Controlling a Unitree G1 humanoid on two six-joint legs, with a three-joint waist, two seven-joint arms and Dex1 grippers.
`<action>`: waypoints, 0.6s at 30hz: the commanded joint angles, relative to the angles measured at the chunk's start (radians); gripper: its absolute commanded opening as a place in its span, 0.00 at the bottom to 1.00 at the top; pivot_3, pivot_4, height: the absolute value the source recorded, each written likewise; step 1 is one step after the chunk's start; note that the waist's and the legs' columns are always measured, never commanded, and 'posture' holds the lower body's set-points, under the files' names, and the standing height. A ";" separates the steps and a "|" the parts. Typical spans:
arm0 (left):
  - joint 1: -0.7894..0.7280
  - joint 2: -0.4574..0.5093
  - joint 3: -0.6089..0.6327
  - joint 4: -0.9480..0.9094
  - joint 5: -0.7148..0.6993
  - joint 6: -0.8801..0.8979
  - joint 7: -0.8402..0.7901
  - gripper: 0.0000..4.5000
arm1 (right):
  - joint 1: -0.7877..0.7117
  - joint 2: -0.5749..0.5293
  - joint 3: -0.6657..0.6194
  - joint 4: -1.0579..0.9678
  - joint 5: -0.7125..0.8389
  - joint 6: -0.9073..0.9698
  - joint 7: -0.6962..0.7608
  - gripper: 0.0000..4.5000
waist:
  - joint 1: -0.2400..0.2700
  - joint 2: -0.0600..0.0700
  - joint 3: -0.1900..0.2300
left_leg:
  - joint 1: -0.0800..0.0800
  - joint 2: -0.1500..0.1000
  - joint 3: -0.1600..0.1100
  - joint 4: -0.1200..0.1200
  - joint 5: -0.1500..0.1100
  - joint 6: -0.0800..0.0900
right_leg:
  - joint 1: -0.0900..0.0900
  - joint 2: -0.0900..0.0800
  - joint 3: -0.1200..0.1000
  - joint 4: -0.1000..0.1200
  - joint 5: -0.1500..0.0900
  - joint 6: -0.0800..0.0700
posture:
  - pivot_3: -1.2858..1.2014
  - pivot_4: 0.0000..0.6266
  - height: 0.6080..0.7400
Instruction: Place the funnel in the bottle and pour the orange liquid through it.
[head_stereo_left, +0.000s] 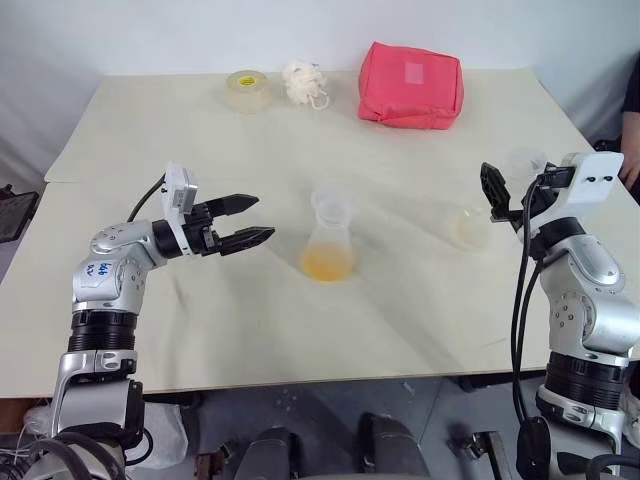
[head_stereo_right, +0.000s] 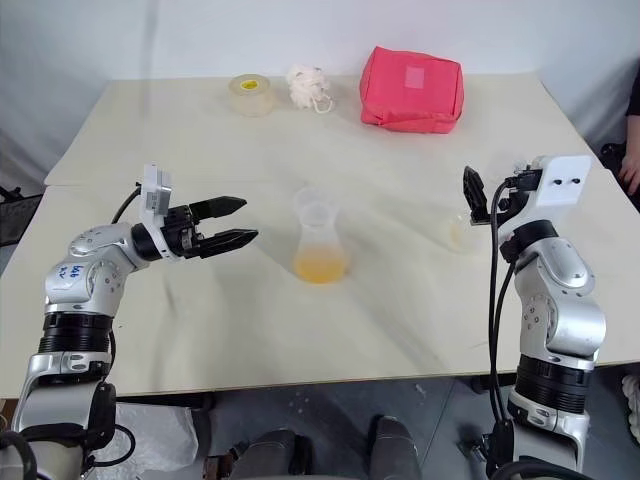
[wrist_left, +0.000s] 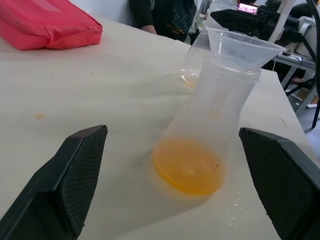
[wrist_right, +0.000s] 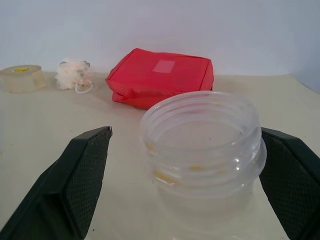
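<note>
Two grippers hover above a pale table (head_stereo_left: 250, 330), one at each side, with the task's things between them. On the left, the left gripper (head_stereo_left: 252, 220) points level toward the middle of the table, its two black fingers (wrist_left: 70, 185) spread wide apart and holding nothing. Just beyond its tips, near the table's centre, stands the bottle (head_stereo_left: 328, 240), upright, with the funnel (wrist_left: 243, 46) seated in its mouth, the cone's rim flaring a little wider than the neck. The orange liquid (wrist_left: 187, 167) lies as a shallow bright pool across the bottle's broad base. Farther right, a tall clear flask (wrist_right: 202, 145) with a wide threaded mouth stands upright on the table; faint orange smears cling to its inner wall. The right gripper (head_stereo_left: 505, 197) is right at this flask, its fingers (wrist_right: 75, 180) standing wide open on either side of it, apart from its wall, so nothing is gripped. Along the far edge of the table, well apart from the grippers, lie a roll of clear tape (head_stereo_left: 247, 90), then a small white tuft of cord (head_stereo_left: 304, 83), then a red zip pouch (head_stereo_left: 411, 85).
</note>
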 joint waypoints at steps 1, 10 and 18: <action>0.006 0.012 0.002 -0.019 0.013 -0.037 -0.003 1.00 | -0.003 -0.026 -0.013 -0.039 0.015 -0.029 0.005 0.99 | 0.000 0.000 0.000 | 0.000 0.000 0.000 0.000 0.000 0.000 | 0.000 0.000 0.000 0.000 0.000 0.000 | 0.52 0.24 1.00; 0.016 0.019 0.008 -0.015 -0.001 -0.064 -0.053 1.00 | -0.052 -0.093 -0.012 -0.048 0.088 -0.047 0.115 0.99 | 0.000 0.000 0.000 | 0.000 0.000 0.001 0.000 0.000 0.000 | 0.000 0.000 0.000 0.000 0.000 0.000 | 0.52 0.24 1.00; 0.006 0.028 0.005 0.023 0.008 -0.099 -0.102 1.00 | -0.094 -0.210 -0.010 -0.006 0.168 -0.042 0.304 0.99 | 0.002 0.000 0.000 | 0.000 0.000 0.000 0.000 0.000 0.000 | 0.000 0.000 0.000 0.000 0.000 0.000 | 0.52 0.24 1.00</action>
